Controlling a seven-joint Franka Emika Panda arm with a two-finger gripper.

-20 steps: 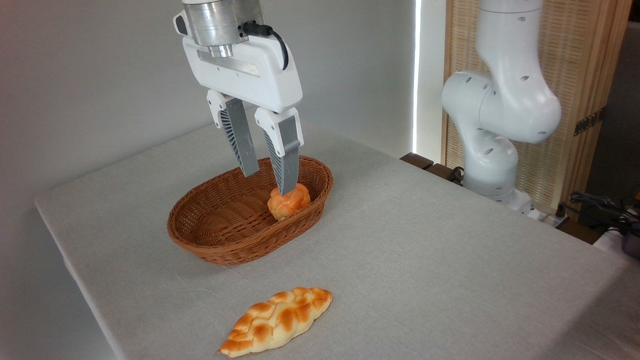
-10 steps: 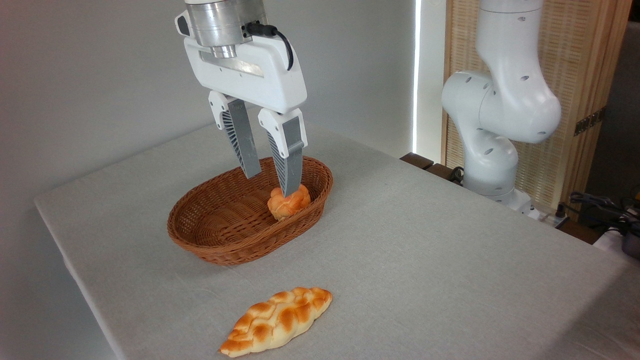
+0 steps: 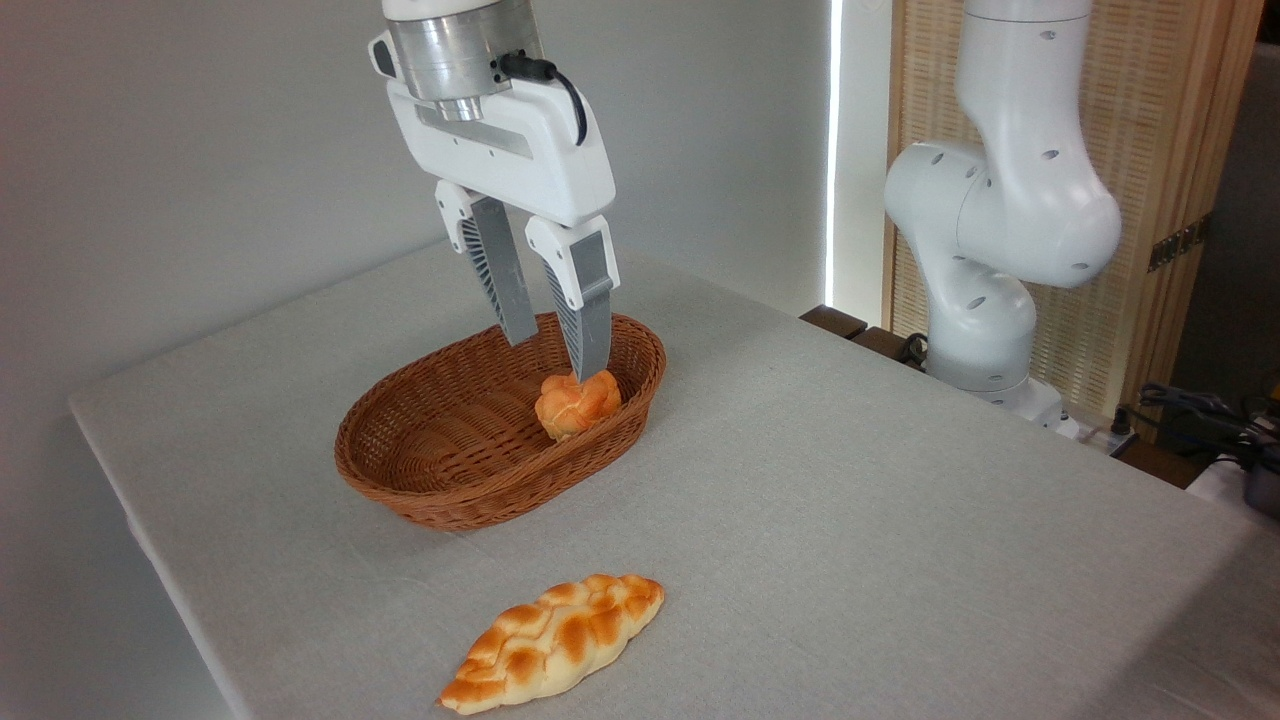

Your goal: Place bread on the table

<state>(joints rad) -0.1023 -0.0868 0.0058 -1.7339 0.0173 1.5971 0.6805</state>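
Note:
The bread (image 3: 577, 403), a small round knotted orange bun, lies inside the brown wicker basket (image 3: 440, 480) against its right-hand wall. My gripper (image 3: 558, 357) hangs just above it, open, its fingers pointing down. The near fingertip (image 3: 593, 365) overlaps the bun's top edge in the picture; whether it touches I cannot tell. The far finger stands over the basket's back rim. Nothing is between the fingers. The table (image 3: 850, 480) is covered in light grey cloth.
A longer braided loaf (image 3: 553, 642) lies on the cloth near the front edge, below the basket. The arm's white base (image 3: 985, 290) rises at the back right. Cables and a wooden screen sit beyond the table's right edge.
My gripper has barely moved over the basket, its fingers still apart. The bun and the loaf have not moved.

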